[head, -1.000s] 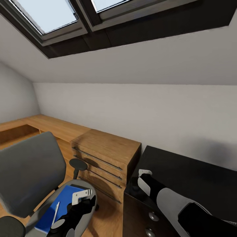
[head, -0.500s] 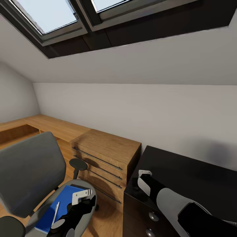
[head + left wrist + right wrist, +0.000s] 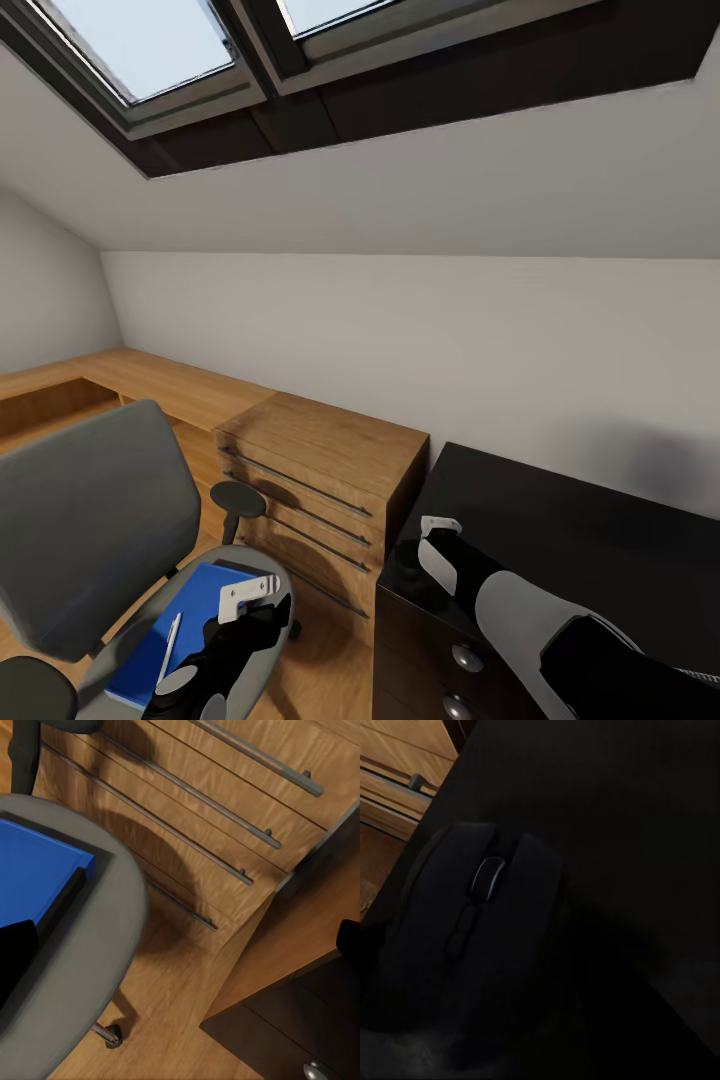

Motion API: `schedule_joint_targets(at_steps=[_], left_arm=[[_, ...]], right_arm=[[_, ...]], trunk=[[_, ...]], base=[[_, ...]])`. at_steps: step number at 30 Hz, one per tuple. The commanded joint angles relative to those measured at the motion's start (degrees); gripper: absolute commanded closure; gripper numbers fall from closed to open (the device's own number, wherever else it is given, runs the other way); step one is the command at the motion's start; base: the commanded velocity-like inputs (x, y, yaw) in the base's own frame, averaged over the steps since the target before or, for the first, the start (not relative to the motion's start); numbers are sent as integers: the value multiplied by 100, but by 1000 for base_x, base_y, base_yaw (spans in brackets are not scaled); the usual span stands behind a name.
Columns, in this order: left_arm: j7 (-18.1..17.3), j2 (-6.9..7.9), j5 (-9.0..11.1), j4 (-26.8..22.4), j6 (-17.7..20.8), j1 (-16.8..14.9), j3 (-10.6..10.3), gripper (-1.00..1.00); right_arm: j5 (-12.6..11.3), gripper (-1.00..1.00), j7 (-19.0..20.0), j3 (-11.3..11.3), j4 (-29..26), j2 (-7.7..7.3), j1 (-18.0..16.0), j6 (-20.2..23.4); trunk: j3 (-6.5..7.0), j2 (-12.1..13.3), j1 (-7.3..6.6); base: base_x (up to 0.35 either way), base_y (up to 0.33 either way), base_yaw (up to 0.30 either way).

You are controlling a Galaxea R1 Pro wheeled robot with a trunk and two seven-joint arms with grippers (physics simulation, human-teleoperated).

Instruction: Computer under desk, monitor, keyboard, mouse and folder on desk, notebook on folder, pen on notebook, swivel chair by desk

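The mouse (image 3: 484,937) lies on the black desk (image 3: 560,540) near its corner, directly under the right gripper (image 3: 425,550) — whether the jaws grip it cannot be told. The blue folder (image 3: 185,625) with the pen (image 3: 169,645) rests on the chair (image 3: 90,520) seat, just beside the left gripper (image 3: 245,600), spread unclear. Risk: the mouse sits close to the edge — a careless release or nudge could send it off.

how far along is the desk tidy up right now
Early on. The mouse sits on the black desk close under the right gripper; whether it is gripped is unclear. The blue folder is still on the swivel chair with the pen on it, by the left gripper. Moving the folder and stacking remain.
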Motion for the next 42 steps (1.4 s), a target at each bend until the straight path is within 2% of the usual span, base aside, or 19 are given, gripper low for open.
schedule_joint_targets(at_steps=[1, 9, 16, 19, 21, 22, 23, 24, 25, 28, 29, 30, 34, 42], left_arm=[[51, 0, 61, -7, 17, -1, -5, -100], [51, 0, 61, -1, 17, -1, -4, -100], [51, 0, 61, 1, 17, 0, 1, -100], [51, 2, 53, 5, 17, -1, 12, -100], [51, 3, 53, 3, 17, -1, 25, -100], [51, 4, 52, 2, 17, -1, 33, -100], [51, 4, 52, 0, 17, -1, 40, -100], [51, 4, 52, 1, 17, -1, 43, -100], [51, 5, 52, 4, 17, -1, 45, -100], [51, 3, 52, 4, 17, -1, 47, -100], [51, 2, 52, 5, 17, -1, 47, -100], [51, 4, 52, 4, 17, -1, 47, -100], [51, 4, 52, 5, 17, -1, 47, -100], [51, 8, 52, 7, 17, -1, 43, -100]], right_arm=[[-79, 100, -48, 50, -11, -4, -3, 12], [-77, 100, -48, 50, -17, -14, -3, -24], [-63, 100, -64, 37, -87, -35, -3, -67], [-48, 100, -205, 25, -581, -88, 35, -71], [-40, 100, -484, 24, -893, -117, 126, -70], [-35, 100, -795, 26, -1187, -132, 241, -70], [-26, 100, -1414, 31, -1827, -175, 514, -67], [-25, 100, -1859, 34, -2393, -242, 763, -56], [-29, 100, -2392, 38, -3391, -429, 1226, -34], [-56, 100, -2819, 45, -5248, -956, 2098, -8], [-61, 100, -2850, 46, -5493, -1034, 2203, -6], [-70, 100, -2911, 48, -6073, -1215, 2426, 2], [-80, 100, -2966, 68, -6611, -1359, 2621, 9], [-85, 100, -2983, 99, -6782, -1366, 2674, -24]], trunk=[[-5, -3, 0], [-5, -3, 0], [120, 277, -153], [174, 398, -219], [210, 478, -263], [228, 518, -285], [246, 558, -307], [264, 598, -329], [282, 638, -351], [336, 759, -417], [354, 799, -439], [372, 839, -461], [444, 999, -549], [587, 1320, -725]], base=[[0, 0, 0], [0, 0, 0], [0, 0, 0], [0, 0, 0], [-3, 0, 0], [-62, 0, 0], [-185, 0, 0], [-239, 0, 0], [-286, 0, 0], [-254, 0, 0], [-148, 0, 0], [-76, 0, 0], [-35, 0, 0], [-3, 0, 0]])
